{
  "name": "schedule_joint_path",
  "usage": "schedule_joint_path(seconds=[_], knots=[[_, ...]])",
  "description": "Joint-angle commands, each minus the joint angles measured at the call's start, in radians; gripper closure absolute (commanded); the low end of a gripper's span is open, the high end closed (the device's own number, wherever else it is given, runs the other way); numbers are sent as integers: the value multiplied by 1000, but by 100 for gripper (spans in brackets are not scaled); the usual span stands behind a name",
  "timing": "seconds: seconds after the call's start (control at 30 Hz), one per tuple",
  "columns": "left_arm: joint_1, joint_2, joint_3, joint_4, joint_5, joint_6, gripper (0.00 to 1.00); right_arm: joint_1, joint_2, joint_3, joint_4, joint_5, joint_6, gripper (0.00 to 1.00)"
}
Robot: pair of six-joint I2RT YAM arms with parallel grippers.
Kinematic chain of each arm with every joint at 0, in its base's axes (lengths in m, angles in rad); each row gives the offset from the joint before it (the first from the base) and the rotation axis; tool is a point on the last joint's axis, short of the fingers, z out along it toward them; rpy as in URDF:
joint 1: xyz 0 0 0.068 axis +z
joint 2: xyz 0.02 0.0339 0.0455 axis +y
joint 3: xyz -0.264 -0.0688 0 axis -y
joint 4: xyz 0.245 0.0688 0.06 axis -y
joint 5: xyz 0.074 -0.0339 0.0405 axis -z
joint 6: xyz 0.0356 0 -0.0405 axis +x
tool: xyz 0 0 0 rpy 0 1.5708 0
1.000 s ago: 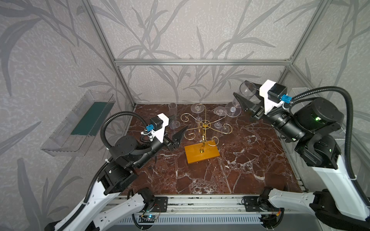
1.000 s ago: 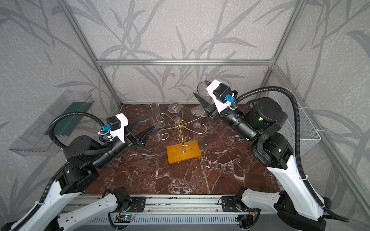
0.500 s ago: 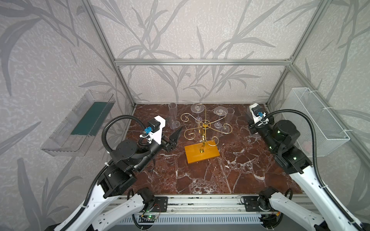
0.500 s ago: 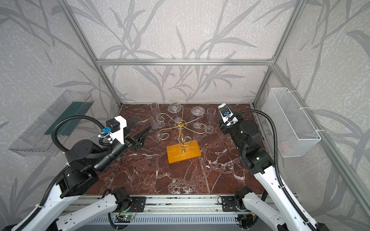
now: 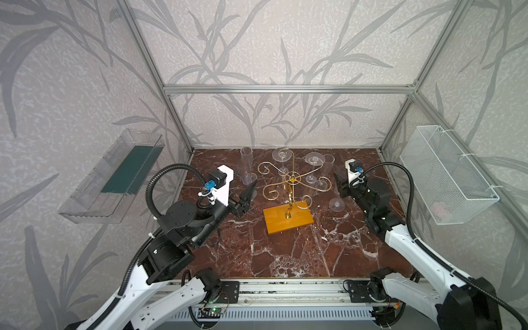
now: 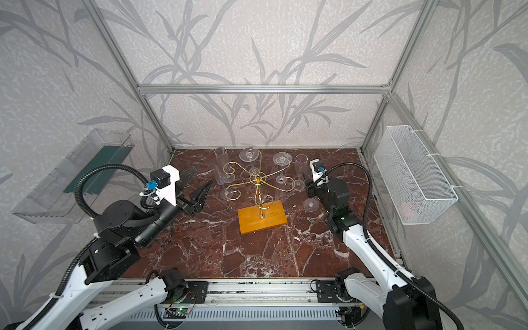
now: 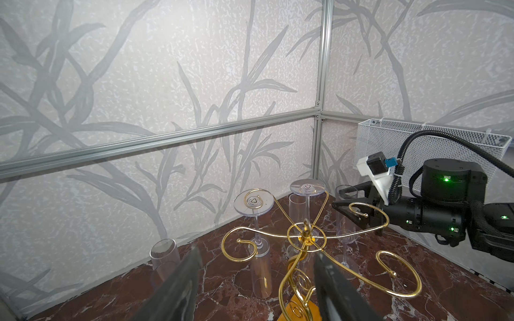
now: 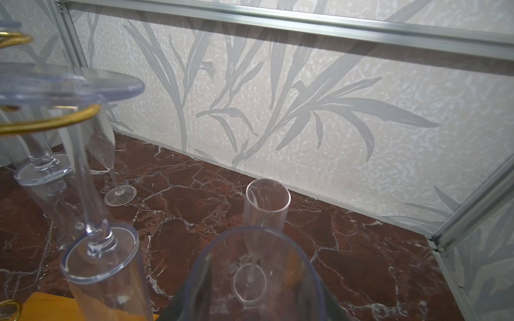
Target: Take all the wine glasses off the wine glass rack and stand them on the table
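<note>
Jaws of the right gripper (image 5: pixel 340 187), clamped on the wine glass (image 5: pixel 337 204), have dropped beside the wine glass rack (image 5: pixel 288 218); left gripper (image 5: pixel 248 194) stays agape.

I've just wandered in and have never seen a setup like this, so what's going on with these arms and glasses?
Two robot arms are taking clear glasses off a gold wine glass rack. The right end effector grips one wine glass upright beside the rack, its foot at or just above the marble table. The left end effector is open and empty, on the other side of the rack. On the rack, two more glasses hang upside down.
</note>
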State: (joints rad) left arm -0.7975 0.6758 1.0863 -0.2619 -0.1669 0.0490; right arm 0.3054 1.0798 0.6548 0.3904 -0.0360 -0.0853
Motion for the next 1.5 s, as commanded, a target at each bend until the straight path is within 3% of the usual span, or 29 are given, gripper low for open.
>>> schedule_joint_path(seconds=[0.0,0.4,0.83,1.1,1.47], knots=[[-3,-5,-9,-10,-21,-14,34,-5,47,5,169,-46,52,78],[-3,-15,-23,-11,-37,-15,33,-5,214,-4,305,-86,70,78],[-3,-27,-31,-13,-44,-10,33,-4,288,-29,343,-96,71,77],[-3,-22,-28,-13,-45,1,33,-5,291,-49,342,-91,69,69],[-3,9,-16,5,-56,42,33,-5,261,-66,331,-91,62,50]])
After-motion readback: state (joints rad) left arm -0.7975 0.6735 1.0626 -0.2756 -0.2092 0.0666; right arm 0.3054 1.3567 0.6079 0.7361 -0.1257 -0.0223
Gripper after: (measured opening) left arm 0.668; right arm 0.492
